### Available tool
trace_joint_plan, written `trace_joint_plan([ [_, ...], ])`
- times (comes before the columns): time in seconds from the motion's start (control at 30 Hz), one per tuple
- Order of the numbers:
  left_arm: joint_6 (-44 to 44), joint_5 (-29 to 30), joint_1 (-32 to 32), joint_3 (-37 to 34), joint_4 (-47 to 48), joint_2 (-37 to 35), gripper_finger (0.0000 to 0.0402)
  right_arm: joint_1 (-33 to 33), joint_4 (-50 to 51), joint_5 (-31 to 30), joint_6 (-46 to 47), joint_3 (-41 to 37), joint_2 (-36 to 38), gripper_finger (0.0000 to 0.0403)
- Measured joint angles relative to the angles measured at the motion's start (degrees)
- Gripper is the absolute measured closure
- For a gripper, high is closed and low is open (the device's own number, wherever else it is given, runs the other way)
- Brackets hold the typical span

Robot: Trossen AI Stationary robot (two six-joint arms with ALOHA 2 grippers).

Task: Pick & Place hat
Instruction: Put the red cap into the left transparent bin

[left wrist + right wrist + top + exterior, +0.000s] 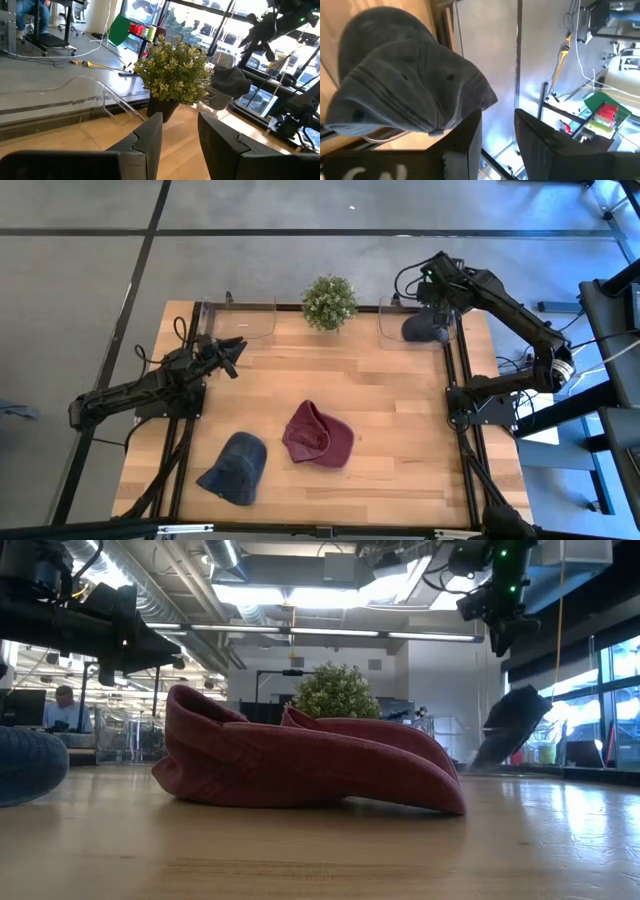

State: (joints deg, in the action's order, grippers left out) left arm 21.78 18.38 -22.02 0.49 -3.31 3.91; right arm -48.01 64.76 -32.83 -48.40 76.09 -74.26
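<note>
Red hat (pixel 318 435) lies flat, long axis toward table's front-right corner.

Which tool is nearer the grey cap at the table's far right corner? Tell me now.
Right. The right tool hangs just above the grey cap, fingers open. The left tool sits across the table, beyond the potted plant, also open.

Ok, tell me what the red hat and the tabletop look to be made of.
Red hat: soft woven fabric, probably washed cotton; matte, and it slumps and folds in the low view. Tabletop: wood planks, butcher-block style, with visible grain and seams and a light satin sheen.
</note>
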Motion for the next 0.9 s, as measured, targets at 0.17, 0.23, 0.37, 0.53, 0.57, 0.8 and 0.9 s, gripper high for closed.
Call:
trace_joint_plan([
  [0.17,0.00,0.02,0.00,-0.01,0.01,0.01,0.0281,0.02,-0.38,0.58,4.25,-1.55,0.00,0.0287],
  [0.23,0.00,0.01,0.00,0.00,0.02,0.00,0.0281,0.39,0.24,2.30,6.77,-1.55,0.00,0.0287],
  [0.37,1.45,0.03,0.00,-0.01,-0.25,0.02,0.0281,3.62,1.29,6.52,12.83,-1.12,0.09,0.0287],
  [0.53,6.45,0.04,0.00,-0.02,-4.05,0.00,0.0281,11.71,-0.02,29.82,24.81,0.92,0.28,0.0287],
  [0.57,6.47,-0.11,0.00,0.00,-4.79,0.00,0.0281,13.50,-1.72,36.34,26.94,0.88,0.26,0.0287],
  [0.8,5.67,-6.69,0.00,0.00,-6.04,0.00,0.0281,27.48,-20.36,50.27,35.10,-5.60,0.20,0.0287],
  [0.9,6.02,-10.49,0.01,0.00,-5.97,0.00,0.0281,31.64,-28.35,49.58,41.07,-11.00,0.20,0.0287],
])
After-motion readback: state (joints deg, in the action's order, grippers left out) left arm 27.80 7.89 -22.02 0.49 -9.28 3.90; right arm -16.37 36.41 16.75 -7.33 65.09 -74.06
